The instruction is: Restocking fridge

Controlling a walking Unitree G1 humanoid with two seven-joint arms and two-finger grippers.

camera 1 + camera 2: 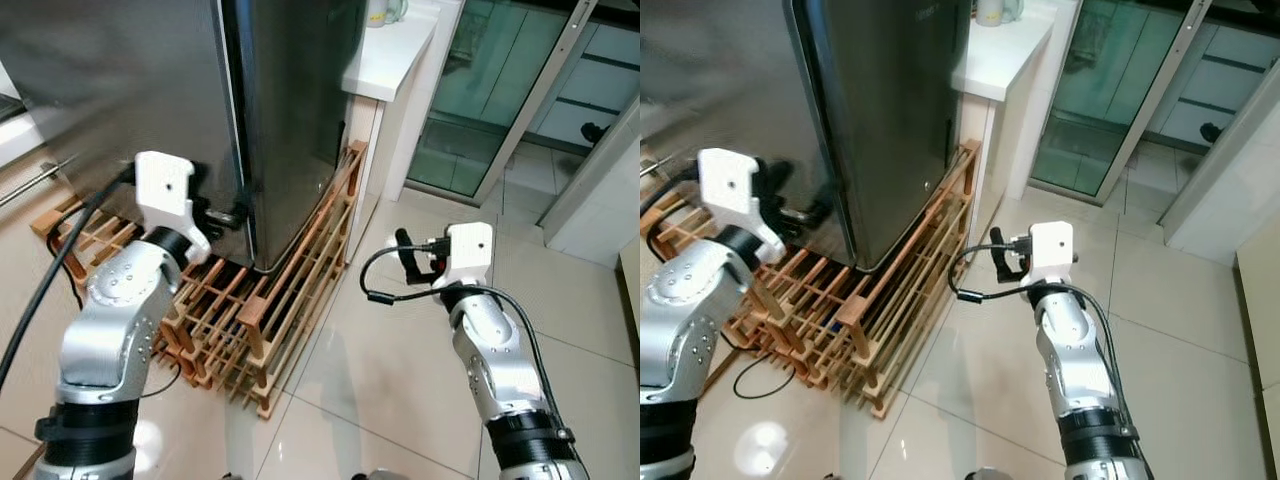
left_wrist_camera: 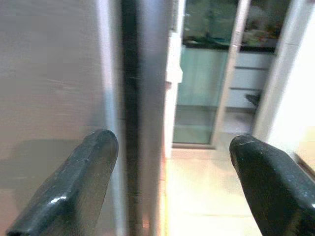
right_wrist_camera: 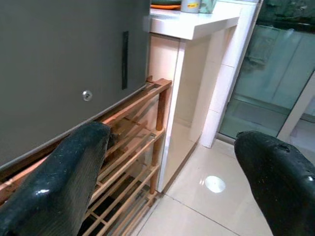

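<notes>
Both arms raised: left gripper [image 2: 170,182] (fingers spread) at fridge [image 1: 200,110] door edge.

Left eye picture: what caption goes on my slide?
Left claw open at the shut fridge door's edge, right claw waiting over the floor.

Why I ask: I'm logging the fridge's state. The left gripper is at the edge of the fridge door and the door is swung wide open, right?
Not quite. The left gripper is at the door edge, open, but the fridge door is shut, not swung wide. The left eye view shows door and side meeting flush at the corner above the wooden rack, with no interior on show.
</notes>
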